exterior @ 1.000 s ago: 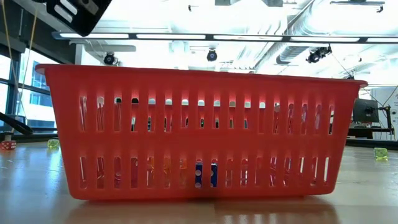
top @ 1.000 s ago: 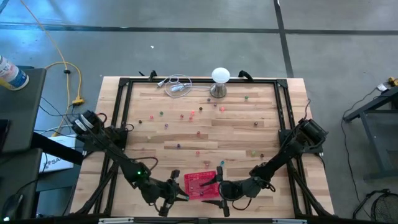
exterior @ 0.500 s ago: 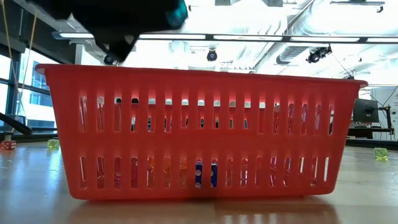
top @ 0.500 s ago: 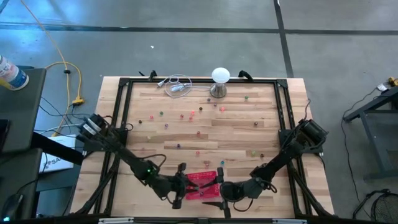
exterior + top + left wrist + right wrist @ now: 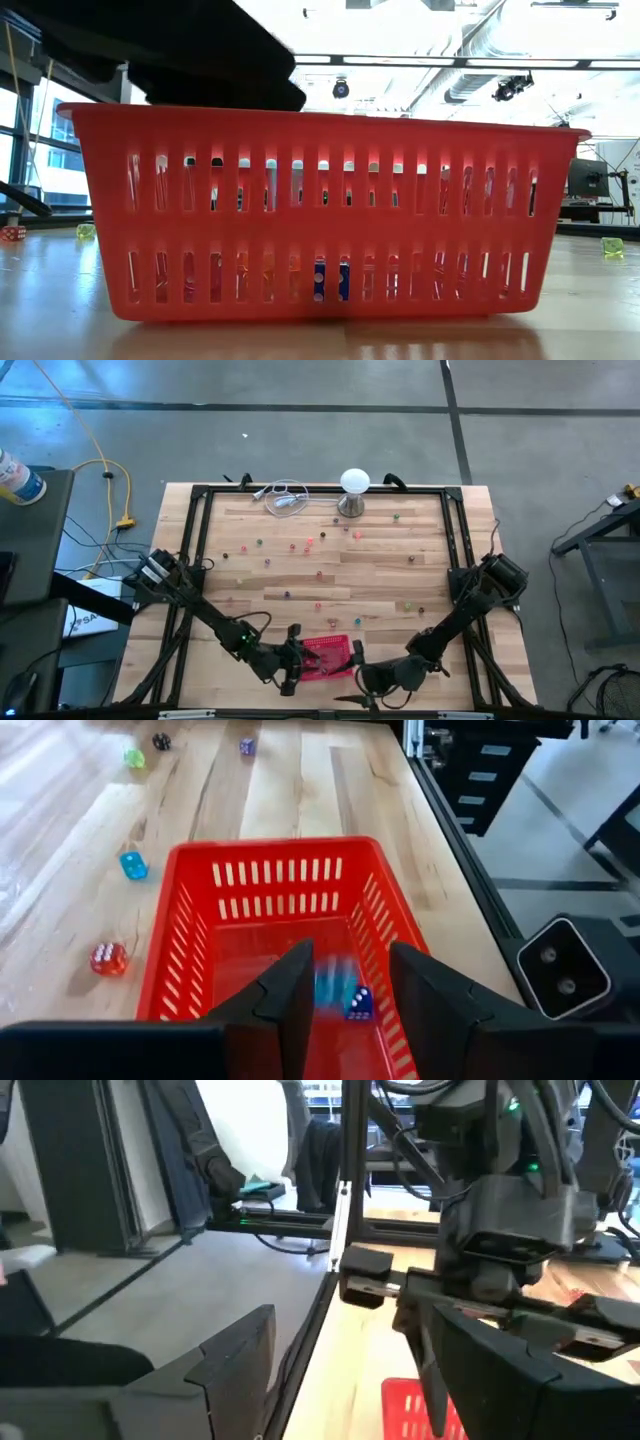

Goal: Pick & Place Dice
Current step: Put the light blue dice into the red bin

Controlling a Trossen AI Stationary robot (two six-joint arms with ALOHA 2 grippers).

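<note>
Spanning most of the high view, the wooden table carries a black frame around its edge. Both arms reach in toward the table's near edge. A red mesh basket sits there between the two grippers. A white ball-topped stand is at the far edge, well apart from the basket.

Left gripper: over the basket's left end, fingers spread with a clear gap, nothing between them. Below that gap, inside the basket, lies a blue die with a blurred blue streak just beside it (cannot tell whether that is a second die).

Right gripper: just beside the basket's right end near the table edge, fingers wide apart, holding nothing.

Loose dice are scattered over the middle and far part of the table. Left wrist view shows a red die and a light blue die on the wood beside the basket.
</note>
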